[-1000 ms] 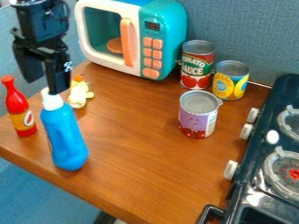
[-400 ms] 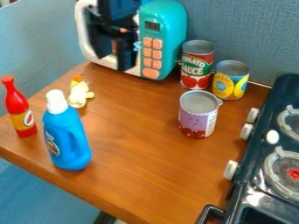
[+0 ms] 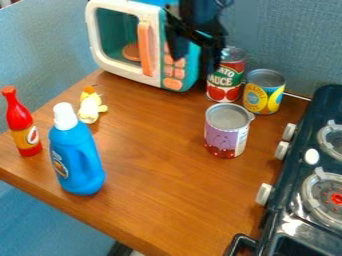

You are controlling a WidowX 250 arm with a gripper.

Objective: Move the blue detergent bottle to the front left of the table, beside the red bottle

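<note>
The gripper (image 3: 195,61) is raised at the upper middle of the view, open, with its two fingers apart and nothing between them. It overlaps the right side of the toy microwave (image 3: 118,68) and the left edge of the tomato sauce can (image 3: 226,80); contact cannot be told. A yellow can (image 3: 264,93) is right of the sauce can, and a purple can (image 3: 226,131) is in front of both. At the left stand a blue bottle with a white cap (image 3: 79,160) and a red bottle (image 3: 23,122). A small yellow-white toy (image 3: 91,106) is behind the blue bottle.
A dark toy stove (image 3: 294,220) with knobs and burners runs along the right side. The wooden table (image 3: 153,185) has its front edge at the lower left, and a grey-blue partition (image 3: 300,40) rises behind the cans.
From above the blue bottle's cap, the gripper has moved right across the microwave to the sauce can. The blue bottle has turned slightly and now stands upright, apart from the gripper.
</note>
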